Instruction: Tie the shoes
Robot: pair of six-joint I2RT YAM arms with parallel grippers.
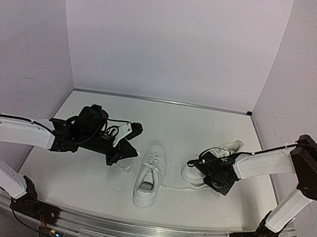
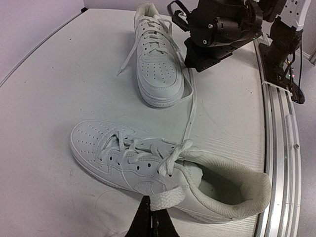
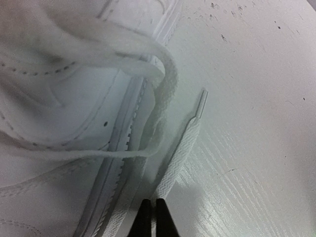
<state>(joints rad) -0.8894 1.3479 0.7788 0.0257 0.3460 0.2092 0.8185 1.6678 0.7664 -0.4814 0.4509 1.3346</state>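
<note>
Two white shoes lie on the table. The middle shoe [image 1: 150, 175] [image 2: 148, 165] has its opening toward the near edge. The other shoe [image 1: 214, 159] [image 2: 157, 64] [image 3: 59, 98] lies to its right. My left gripper [image 1: 126, 156] [image 2: 152, 212] is shut on a flat white lace [image 2: 168, 197] that comes from the middle shoe's top eyelets. My right gripper [image 1: 206, 179] [image 2: 217, 29] [image 3: 151, 210] is shut on a second lace [image 3: 182, 153] close to its plastic tip [image 3: 200, 103], right beside the right shoe's sole. That second lace [image 2: 190, 106] runs across the table from the middle shoe.
A metal rail [image 1: 144, 232] [image 2: 281, 148] runs along the near edge of the white table [image 1: 99, 175]. Pale walls stand at the back and on both sides. The right shoe's own laces [image 2: 131, 52] trail loose onto the table.
</note>
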